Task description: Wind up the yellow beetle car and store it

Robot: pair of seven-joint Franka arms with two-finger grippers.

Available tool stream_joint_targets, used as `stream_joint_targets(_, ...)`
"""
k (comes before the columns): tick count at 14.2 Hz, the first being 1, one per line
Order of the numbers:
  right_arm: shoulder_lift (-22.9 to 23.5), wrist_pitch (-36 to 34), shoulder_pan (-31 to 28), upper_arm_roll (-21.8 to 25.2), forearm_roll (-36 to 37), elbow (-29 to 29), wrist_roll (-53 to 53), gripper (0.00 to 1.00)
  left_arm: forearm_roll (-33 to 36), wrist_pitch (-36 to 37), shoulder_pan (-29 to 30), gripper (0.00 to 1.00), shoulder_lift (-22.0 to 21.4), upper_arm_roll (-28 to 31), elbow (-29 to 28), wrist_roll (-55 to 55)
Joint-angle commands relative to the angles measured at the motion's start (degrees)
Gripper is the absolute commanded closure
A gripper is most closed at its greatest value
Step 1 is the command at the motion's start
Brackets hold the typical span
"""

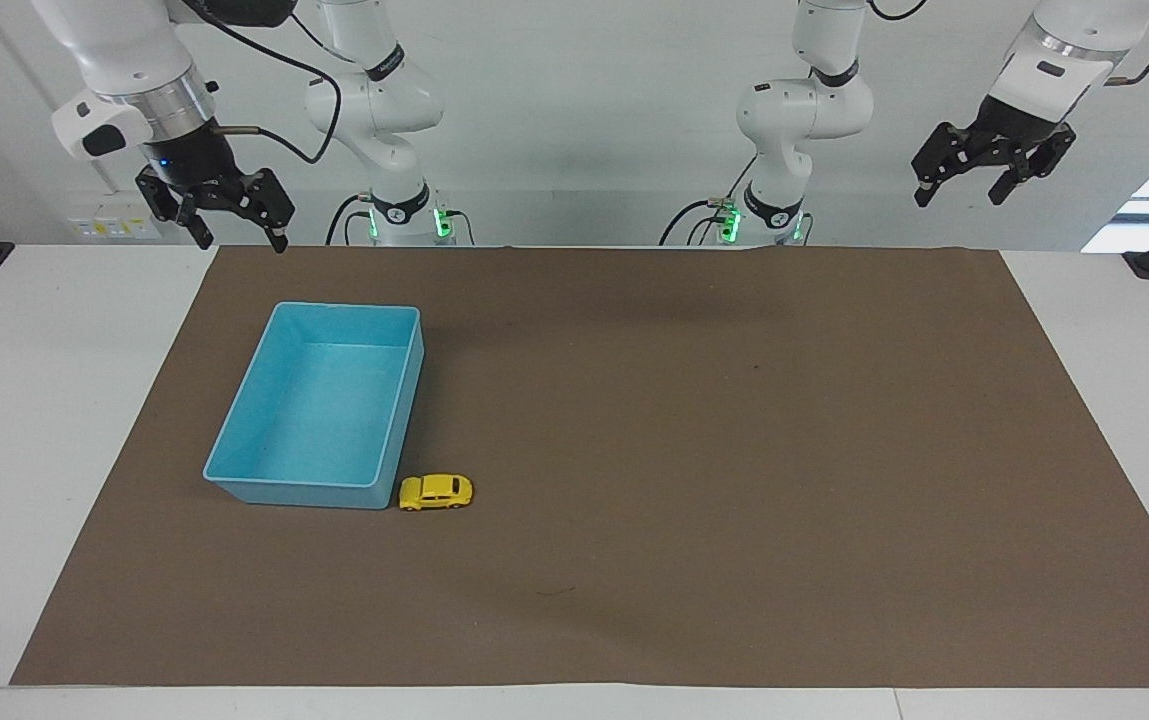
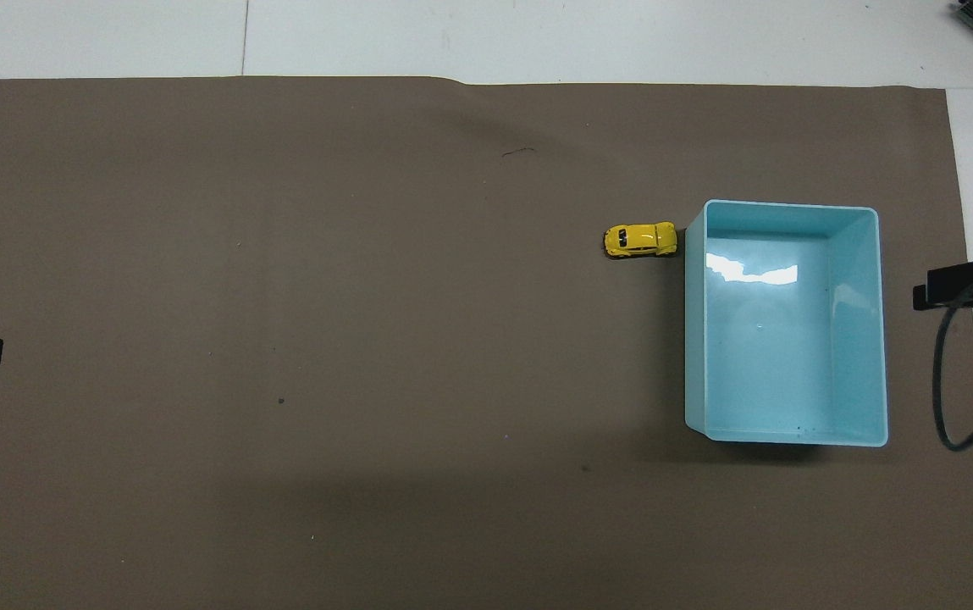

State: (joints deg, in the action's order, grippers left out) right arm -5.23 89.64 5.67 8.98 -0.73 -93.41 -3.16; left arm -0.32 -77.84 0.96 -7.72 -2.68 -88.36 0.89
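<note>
Yellow beetle car (image 1: pixel 436 492) (image 2: pixel 640 240): tiny, bright yellow, dark windows, upright on wheels, just beside the light-blue bin (image 1: pixel 234 480) (image 2: pixel 874 339) corner farthest from robots.

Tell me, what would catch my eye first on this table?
Probably the yellow beetle car, a tiny bright toy on the brown mat, right beside the corner of the light-blue bin that lies farthest from the robots. The bin, toward the right arm's end of the table, has nothing in it. Both arms hang raised with open jaws: the right gripper over the mat's corner near the bin, the left gripper high at the other end.
</note>
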Motion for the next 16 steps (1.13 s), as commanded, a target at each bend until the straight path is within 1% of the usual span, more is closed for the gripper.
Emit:
stream_joint_targets(1,-0.5,0.2,-0.3,-0.2,-0.6,-0.4,1.0,0.0,-0.6,-0.6,1.9,0.0,0.0,-1.2,-1.2,2.4)
stream_joint_targets(7,-0.5,0.1,-0.4,-0.1,-0.6,-0.4,1.0,0.0,-1.0,-2.3,1.8,0.0,0.0,-1.2,-1.5,1.7)
stream_joint_targets(10,-0.7,-0.5,-1.5,0.3,-0.6,-0.5,1.7,0.0,-1.0,-2.5,1.8,0.0,-0.1,-1.1,-1.7,1.6)
stream_joint_targets(13,-0.7,1.3,0.1,-0.5,-0.5,-1.0,5.6,0.0,-1.0,-2.5,1.8,0.0,-0.2,-1.2,-1.9,1.5)
stream_joint_targets(14,-0.7,3.3,0.2,-0.5,-0.5,-1.2,8.8,0.0,-1.0,-2.5,1.7,0.0,0.0,-1.2,-2.0,1.5)
stream_joint_targets(16,-0.4,4.5,0.1,-0.5,-0.5,-1.7,17.4,0.0,-1.0,-3.5,1.6,0.0,0.1,-1.2,-2.3,1.4)
